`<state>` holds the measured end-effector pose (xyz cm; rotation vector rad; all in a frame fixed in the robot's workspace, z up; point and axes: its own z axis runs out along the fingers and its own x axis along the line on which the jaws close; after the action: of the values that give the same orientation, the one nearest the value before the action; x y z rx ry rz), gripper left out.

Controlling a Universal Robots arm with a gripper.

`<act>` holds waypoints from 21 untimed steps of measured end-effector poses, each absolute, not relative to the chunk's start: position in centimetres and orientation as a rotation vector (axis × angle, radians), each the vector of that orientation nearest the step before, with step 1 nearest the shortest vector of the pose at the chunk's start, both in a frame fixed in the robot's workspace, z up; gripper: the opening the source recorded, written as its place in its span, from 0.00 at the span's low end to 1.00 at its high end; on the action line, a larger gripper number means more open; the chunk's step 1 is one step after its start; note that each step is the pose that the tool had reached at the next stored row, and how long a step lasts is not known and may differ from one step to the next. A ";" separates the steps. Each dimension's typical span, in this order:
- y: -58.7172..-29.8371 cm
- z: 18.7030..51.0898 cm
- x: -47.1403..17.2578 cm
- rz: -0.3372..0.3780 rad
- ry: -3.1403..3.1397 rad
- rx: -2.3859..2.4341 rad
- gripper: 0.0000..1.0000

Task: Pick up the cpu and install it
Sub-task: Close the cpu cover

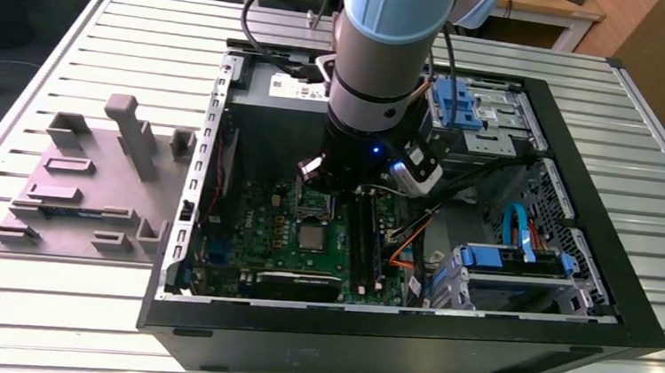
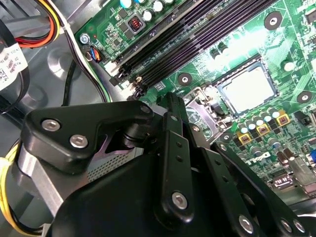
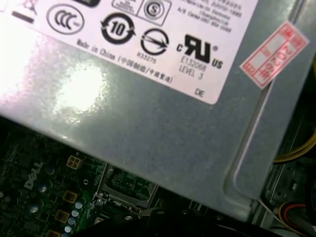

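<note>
The cpu is a small pale silver square lying flat in its socket on the green motherboard. The second wrist view shows the cpu with a metal frame around it. My gripper hangs inside the open computer case, just beyond the cpu and apart from it. It is over the socket's raised metal plate, which also shows in both wrist views. The gripper's black body hides what lies under it.
A large grey box with a white label stands close beside the arm. Black memory slots and loose cables run next to the socket. Blue drive bays sit on the case's right side. A grey parts fixture sits outside, at the exterior view's left.
</note>
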<state>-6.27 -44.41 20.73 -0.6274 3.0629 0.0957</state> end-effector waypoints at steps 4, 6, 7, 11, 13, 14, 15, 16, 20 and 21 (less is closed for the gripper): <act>-44.4 20.6 -6.3 0.096 3.063 -0.627 0.11; -44.4 20.6 -6.4 0.096 3.063 -0.627 0.11; -44.4 20.6 -6.4 0.096 3.063 -0.627 0.11; -44.4 20.6 -6.5 0.096 3.063 -0.627 0.11; -44.4 20.5 -6.5 0.096 3.063 -0.627 0.11; -44.4 20.5 -6.5 0.096 3.063 -0.627 0.11; -44.4 20.5 -6.5 0.096 3.063 -0.627 0.11; -44.4 20.5 -6.5 0.096 3.063 -0.627 0.11; -44.4 20.4 -6.4 0.096 3.062 -0.627 0.11; -44.4 20.4 -6.3 0.096 3.063 -0.627 0.11</act>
<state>-6.34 -44.38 20.45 -0.6272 3.0625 0.0963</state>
